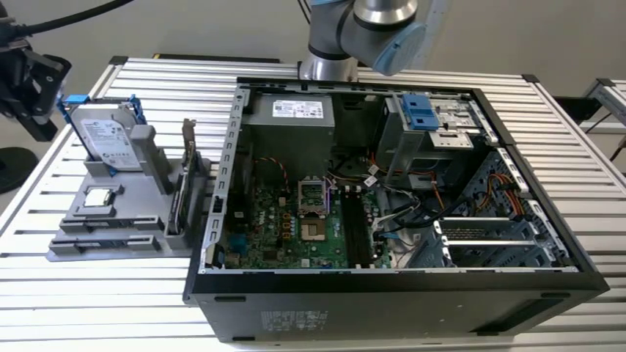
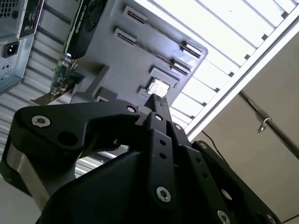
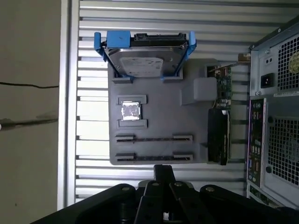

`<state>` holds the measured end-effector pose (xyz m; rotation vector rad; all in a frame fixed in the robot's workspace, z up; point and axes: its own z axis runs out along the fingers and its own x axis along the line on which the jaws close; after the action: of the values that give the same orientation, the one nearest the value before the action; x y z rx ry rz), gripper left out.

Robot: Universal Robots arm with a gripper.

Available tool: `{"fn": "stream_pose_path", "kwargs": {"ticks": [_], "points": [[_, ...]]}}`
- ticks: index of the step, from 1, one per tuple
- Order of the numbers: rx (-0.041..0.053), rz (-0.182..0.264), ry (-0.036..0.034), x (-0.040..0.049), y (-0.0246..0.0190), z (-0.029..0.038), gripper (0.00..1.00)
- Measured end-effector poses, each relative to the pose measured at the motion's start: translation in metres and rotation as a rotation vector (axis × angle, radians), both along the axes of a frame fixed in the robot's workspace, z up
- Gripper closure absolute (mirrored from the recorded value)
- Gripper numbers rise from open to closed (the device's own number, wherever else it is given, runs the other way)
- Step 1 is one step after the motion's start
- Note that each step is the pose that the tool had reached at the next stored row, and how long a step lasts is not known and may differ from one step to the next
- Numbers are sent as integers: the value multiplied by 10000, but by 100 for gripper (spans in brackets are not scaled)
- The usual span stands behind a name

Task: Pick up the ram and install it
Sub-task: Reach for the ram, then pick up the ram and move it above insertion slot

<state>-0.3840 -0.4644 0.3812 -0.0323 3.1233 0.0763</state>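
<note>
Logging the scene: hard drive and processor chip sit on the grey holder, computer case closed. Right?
No: the computer case is open, motherboard exposed, as the exterior view shows. The hard drive and processor chip do sit on the grey holder.

Gripper hangs over the grey holder, fingertips together. Hard drive sits in its blue bracket, processor chip near two long slots, computer case alongside.
</note>
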Motion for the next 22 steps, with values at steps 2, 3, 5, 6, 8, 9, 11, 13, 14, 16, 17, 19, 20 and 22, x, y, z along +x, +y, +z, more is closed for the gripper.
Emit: {"fn": "stream_pose_path", "kwargs": {"ticks": [2, 3, 5, 6, 8, 9, 11, 13, 14, 16, 17, 19, 20, 22], "points": [[1, 183, -1, 2, -3, -12, 100], [0, 266, -1, 2, -5, -16, 100], [0, 375, 0, 2, -11, -21, 100], [0, 426, -1, 3, -14, -25, 100], [0, 535, -1, 3, -20, -31, 100], [0, 591, 0, 4, -23, -34, 100], [-1, 701, 1, 5, -30, -40, 100], [1, 808, -2, 6, -37, -48, 100], [2, 862, -2, 7, -42, -51, 100], [1, 964, -1, 7, -49, -58, 100], [1, 1013, 0, 7, -52, -61, 100], [0, 1081, 1, 7, -57, -65, 100], [-2, 1101, 1, 7, -58, -66, 100], [-1, 1112, 1, 7, -59, -69, 100]]}}
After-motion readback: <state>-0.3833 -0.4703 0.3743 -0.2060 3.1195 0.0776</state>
